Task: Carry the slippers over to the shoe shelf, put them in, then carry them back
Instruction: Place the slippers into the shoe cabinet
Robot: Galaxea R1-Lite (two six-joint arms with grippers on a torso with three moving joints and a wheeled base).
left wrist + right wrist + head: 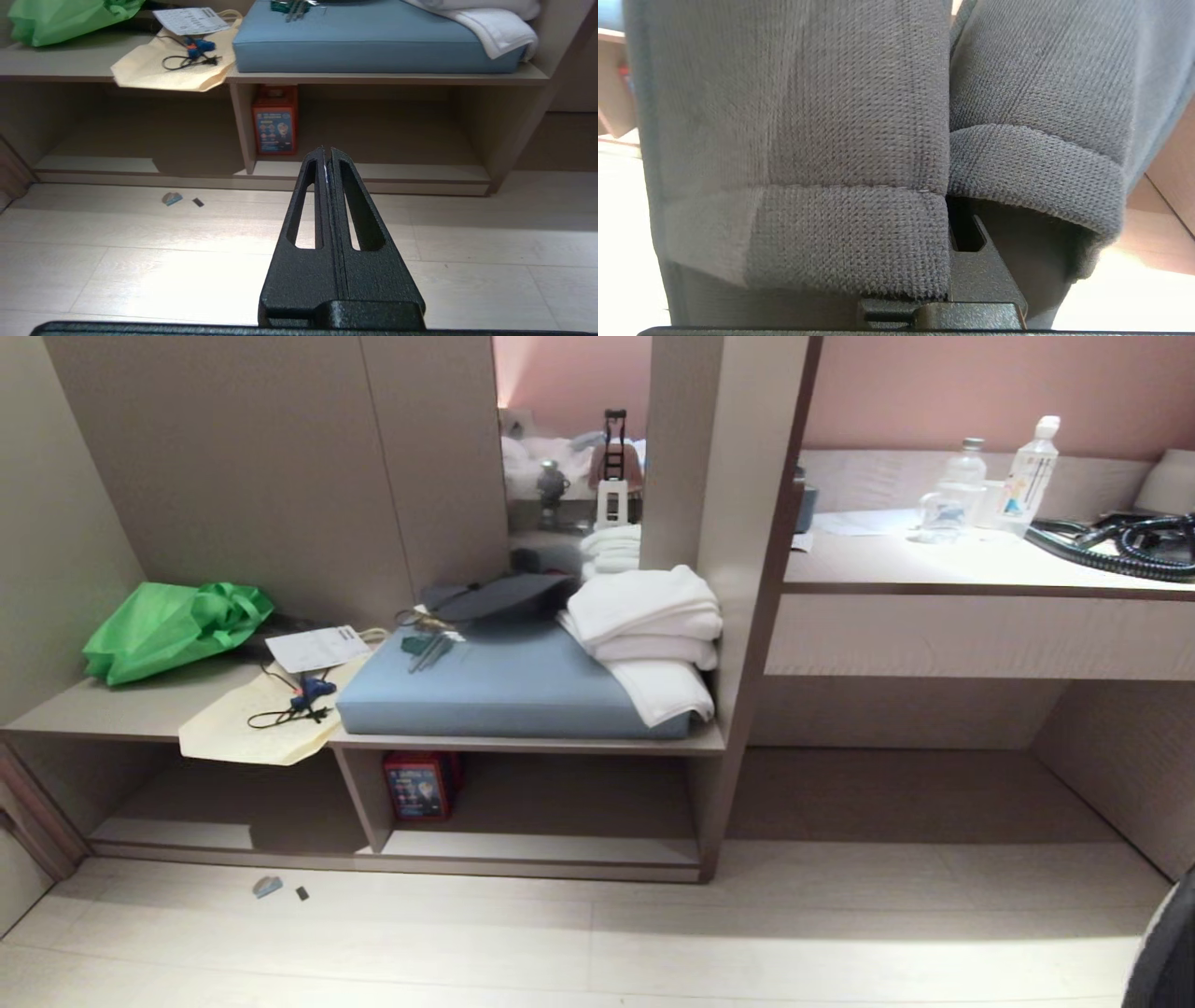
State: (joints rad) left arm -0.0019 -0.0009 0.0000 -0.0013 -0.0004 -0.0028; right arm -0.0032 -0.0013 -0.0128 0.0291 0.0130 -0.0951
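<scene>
Two slippers [798, 140] are being gripped by the right gripper's [966, 233] clenched fingers; the shoe shelf [541, 847], lower centre, is being awaited unfilled.

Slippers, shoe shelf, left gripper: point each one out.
slippers [794, 140]: right wrist view, on the knitted band of one slipper.
shoe shelf [560, 847]: head view, on its pale base board.
left gripper [327, 151]: left wrist view, at the closed fingertips.
</scene>
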